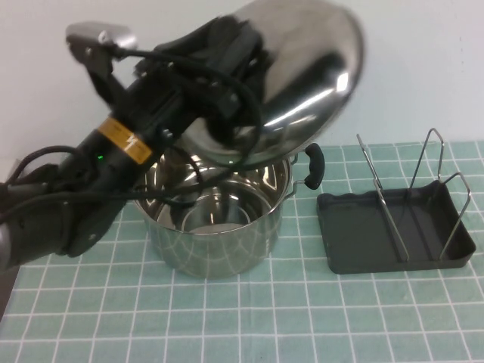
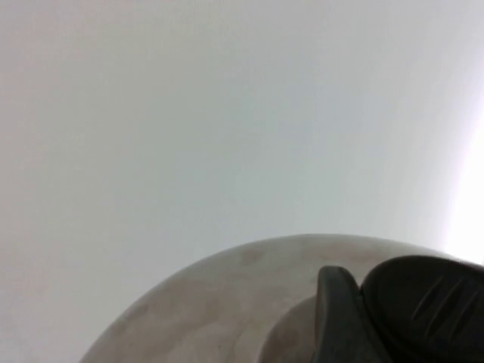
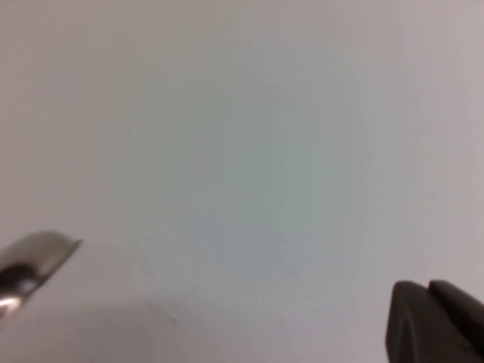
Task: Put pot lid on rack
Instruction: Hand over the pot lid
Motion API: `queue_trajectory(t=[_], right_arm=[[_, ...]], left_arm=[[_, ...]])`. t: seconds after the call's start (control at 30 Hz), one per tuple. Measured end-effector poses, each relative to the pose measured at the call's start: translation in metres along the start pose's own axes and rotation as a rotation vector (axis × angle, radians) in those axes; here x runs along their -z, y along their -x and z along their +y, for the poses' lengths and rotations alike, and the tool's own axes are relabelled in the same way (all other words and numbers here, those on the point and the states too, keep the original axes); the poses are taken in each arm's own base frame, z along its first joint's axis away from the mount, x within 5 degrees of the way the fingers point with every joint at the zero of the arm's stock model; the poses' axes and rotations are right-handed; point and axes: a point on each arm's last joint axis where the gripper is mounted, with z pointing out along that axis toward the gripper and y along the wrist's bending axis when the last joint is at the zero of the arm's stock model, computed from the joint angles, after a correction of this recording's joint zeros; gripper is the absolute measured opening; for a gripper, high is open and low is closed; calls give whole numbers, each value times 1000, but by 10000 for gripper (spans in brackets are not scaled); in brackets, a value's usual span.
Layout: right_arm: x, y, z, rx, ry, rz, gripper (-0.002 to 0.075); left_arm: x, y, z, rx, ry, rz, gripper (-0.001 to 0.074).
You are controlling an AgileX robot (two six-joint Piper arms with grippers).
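My left gripper is shut on the black knob of the pot lid. It holds the shiny domed lid tilted in the air above the steel pot. In the left wrist view the lid's dome shows under one finger pressed against the knob. The rack, a dark grey tray with upright wire loops, stands empty on the table to the right of the pot. My right gripper shows only as a dark tip facing the pale wall and is out of the high view.
The open pot with black side handles stands under the lid on a green checked cloth. A white wall is behind. A shiny steel edge shows in the right wrist view.
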Motion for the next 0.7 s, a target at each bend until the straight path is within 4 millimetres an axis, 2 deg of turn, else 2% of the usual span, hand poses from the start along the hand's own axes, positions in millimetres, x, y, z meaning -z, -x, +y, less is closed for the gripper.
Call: queue_trajectory(t=[0.1, 0.2, 0.3, 0.4, 0.5, 0.63, 0.7], right_arm=[[3, 11, 15, -69, 130, 55, 4], [-6, 10, 33, -97, 342, 131, 0], [-16, 16, 45, -117, 503, 87, -1], [-26, 24, 47, -262, 544, 37, 15], [-34, 25, 47, -326, 546, 39, 113], [-42, 23, 45, -378, 536, 67, 371], [-46, 22, 45, -419, 530, 88, 466]], left_arm=[[-16, 1, -34, 13, -114, -21, 328], [-31, 2, -66, 25, -215, -45, 328], [-40, -1, -97, 30, -309, -49, 328], [-44, -2, -120, 55, -366, -68, 328], [-46, -4, -135, 84, -382, -87, 328], [-46, -7, -145, 113, -387, -94, 328], [-46, -8, -148, 124, -389, -95, 328]])
